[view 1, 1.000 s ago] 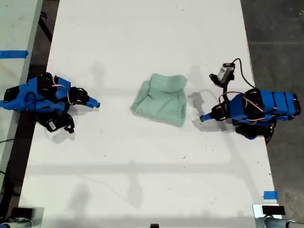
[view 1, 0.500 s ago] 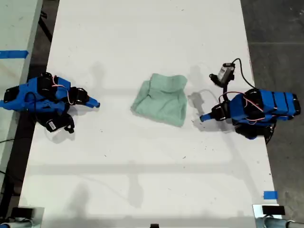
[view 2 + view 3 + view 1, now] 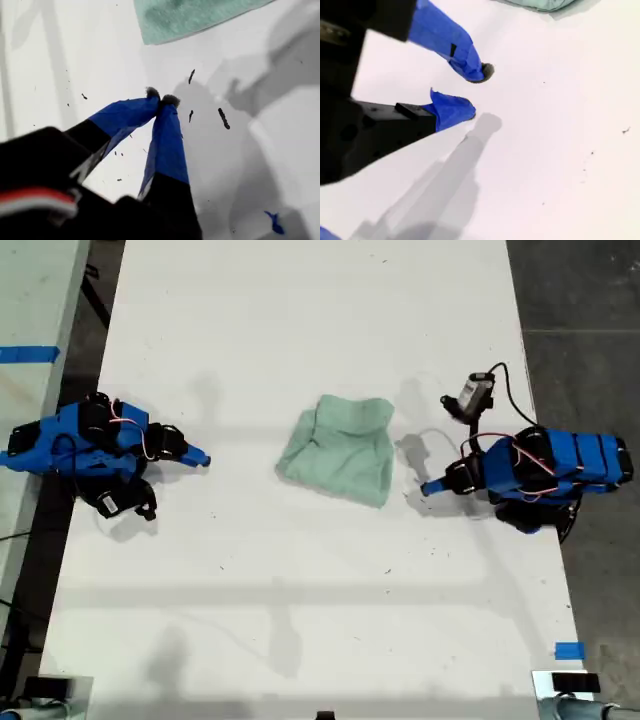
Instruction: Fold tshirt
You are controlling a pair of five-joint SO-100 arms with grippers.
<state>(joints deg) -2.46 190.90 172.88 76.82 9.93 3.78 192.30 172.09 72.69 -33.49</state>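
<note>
Beside the tshirt (image 3: pixel 340 450), my first tool (image 3: pixel 161 100) hangs low, tips together; my second tool (image 3: pixel 476 92) gapes slightly.

lab | white worktable (image 3: pixel 300 620) | tape markers (image 3: pixel 568 650) | concrete floor (image 3: pixel 585 300)

Your two arms (image 3: pixel 85 445) (image 3: pixel 540 472) are blue printed plastic with black motors and red-and-white wiring. Blue tape wraps each finger (image 3: pixel 167 135) (image 3: pixel 447 37); a black cable (image 3: pixel 505 390) trails from one arm.
</note>
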